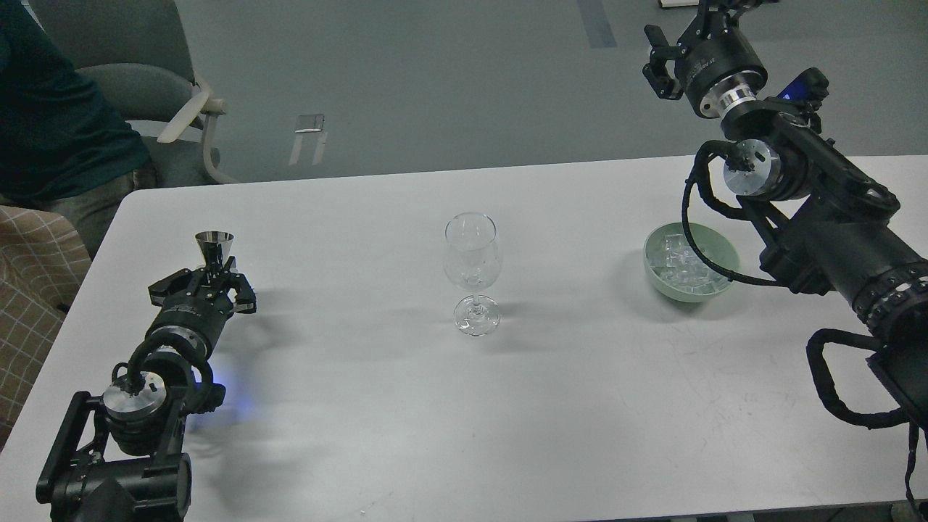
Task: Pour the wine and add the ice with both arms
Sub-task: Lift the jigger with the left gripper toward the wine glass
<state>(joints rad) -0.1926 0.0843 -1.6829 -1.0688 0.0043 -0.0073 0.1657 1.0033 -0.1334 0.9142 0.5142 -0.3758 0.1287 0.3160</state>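
Note:
An empty clear wine glass [472, 270] stands upright at the middle of the white table [406, 406]. A pale green bowl [726, 255] to its right holds several clear ice cubes [681, 262]. My left gripper [212, 281] at the table's left is shut on the stem of a small steel jigger [214, 246] and holds it tilted away, well left of the glass. My right gripper [657, 61] is raised high beyond the table's far edge, above and behind the bowl. Its fingers stand apart with nothing between them.
A grey chair [156, 87] and a seated person in a dark shirt [51, 123] are at the table's far left corner. My right arm's cable [696, 239] hangs over the bowl. The table's far edge runs just behind the glass and bowl.

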